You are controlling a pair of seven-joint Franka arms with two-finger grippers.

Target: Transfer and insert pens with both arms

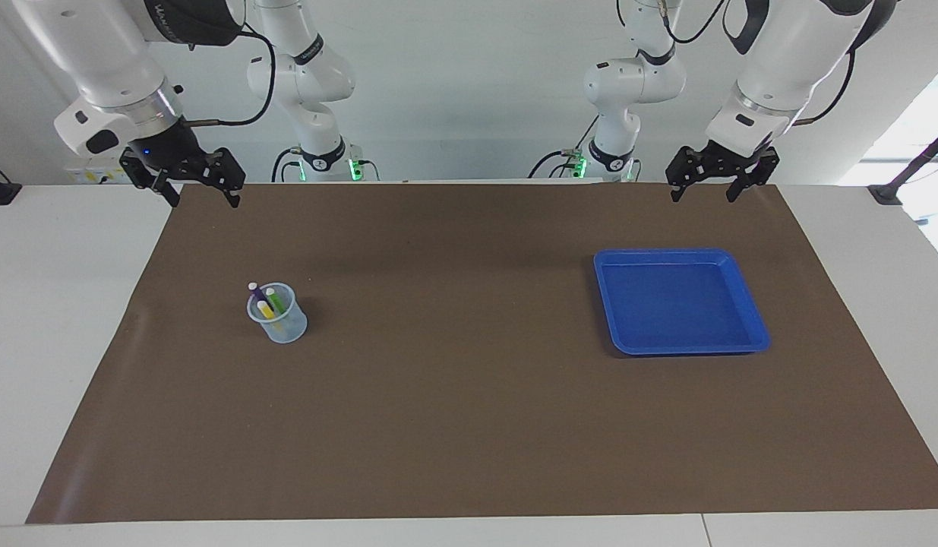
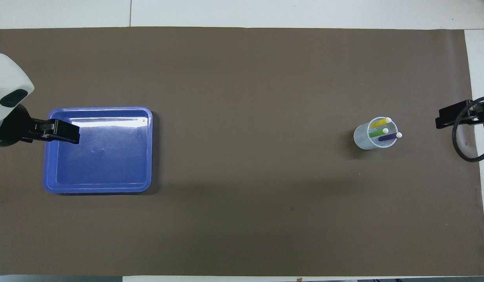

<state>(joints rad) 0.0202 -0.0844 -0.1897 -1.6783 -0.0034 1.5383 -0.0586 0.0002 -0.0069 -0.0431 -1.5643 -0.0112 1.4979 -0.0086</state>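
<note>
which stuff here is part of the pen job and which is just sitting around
Part of the job:
- green pen, purple pen, yellow pen
- clear cup holding them
- blue tray
- left gripper, right gripper

Just there:
- brown mat
- two smaller arms

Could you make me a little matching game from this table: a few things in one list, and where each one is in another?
Things:
1. three slim marker pens
2. clear plastic cup
3. shallow blue plastic tray
4. open right end effector

Places:
A. at the left arm's end of the brown mat
B. standing in the cup
C. raised over the mat's right-hand short edge
D. at the right arm's end of the mat

Pairs: 1-B, 2-D, 3-A, 4-C
</note>
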